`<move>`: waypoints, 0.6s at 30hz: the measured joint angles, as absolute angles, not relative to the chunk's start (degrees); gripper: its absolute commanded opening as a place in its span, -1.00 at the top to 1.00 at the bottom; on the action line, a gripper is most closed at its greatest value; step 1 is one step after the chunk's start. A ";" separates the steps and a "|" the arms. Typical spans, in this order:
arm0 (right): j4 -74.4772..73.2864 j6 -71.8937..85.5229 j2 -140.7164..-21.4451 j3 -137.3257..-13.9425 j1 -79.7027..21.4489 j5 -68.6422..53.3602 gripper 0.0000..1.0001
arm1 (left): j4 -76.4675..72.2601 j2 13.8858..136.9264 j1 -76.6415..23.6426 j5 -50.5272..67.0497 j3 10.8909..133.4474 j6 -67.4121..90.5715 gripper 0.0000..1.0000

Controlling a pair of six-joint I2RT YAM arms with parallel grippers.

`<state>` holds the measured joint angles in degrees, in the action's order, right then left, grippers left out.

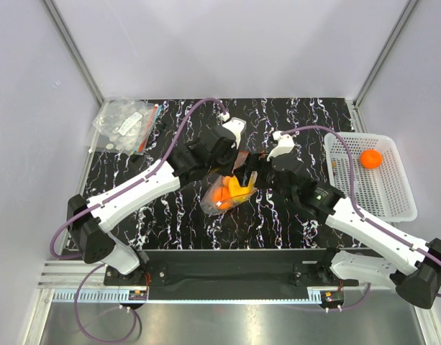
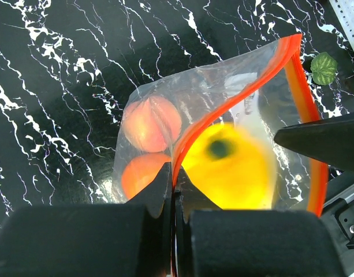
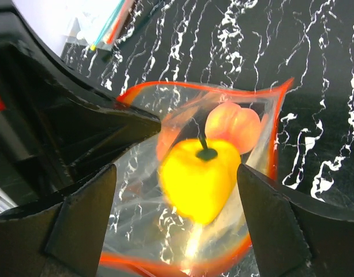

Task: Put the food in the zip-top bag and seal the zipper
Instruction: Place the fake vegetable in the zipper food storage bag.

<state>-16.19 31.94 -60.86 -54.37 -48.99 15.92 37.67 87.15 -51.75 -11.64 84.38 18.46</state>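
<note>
Pinching the zipper [image 2: 304, 98] between closed fingers, the left gripper [image 2: 172, 182] holds one lip of the zip-top bag [image 2: 223, 86], whose mouth gapes open near the middle of the black marbled table [image 1: 278, 223]. Just across that mouth hangs the right gripper [image 3: 177, 172], its fingers spread wide and gripping nothing. Between them shows a yellow fruit [image 3: 197, 179], blurred, touching neither finger and lying within the ring of the red-orange strip. Deeper inside the clear pouch sit a peach-pink fruit [image 2: 152, 122] and, just beside it, an orange fruit [image 2: 139, 173], both against the plastic wall. A small green leaf [image 2: 323, 67] lies on the table beside the bag. Further right stands a white basket [image 1: 378, 190] with a second orange fruit [image 1: 371, 158] in it. At the far left corner lies a heap of spare bags [image 1: 126, 123].
</note>
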 measured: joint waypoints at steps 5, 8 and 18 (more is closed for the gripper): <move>-17.30 31.94 -59.90 -55.86 -49.06 16.40 -0.80 | 37.69 87.15 -51.75 -11.66 84.38 18.46 1.00; -19.55 31.94 -58.85 -57.32 -49.08 17.65 -0.73 | 37.69 87.15 -51.72 -11.75 84.38 18.46 1.00; -36.64 33.04 -61.34 -71.79 -44.05 30.24 -0.97 | 37.76 87.09 -51.72 -11.88 84.38 18.46 1.00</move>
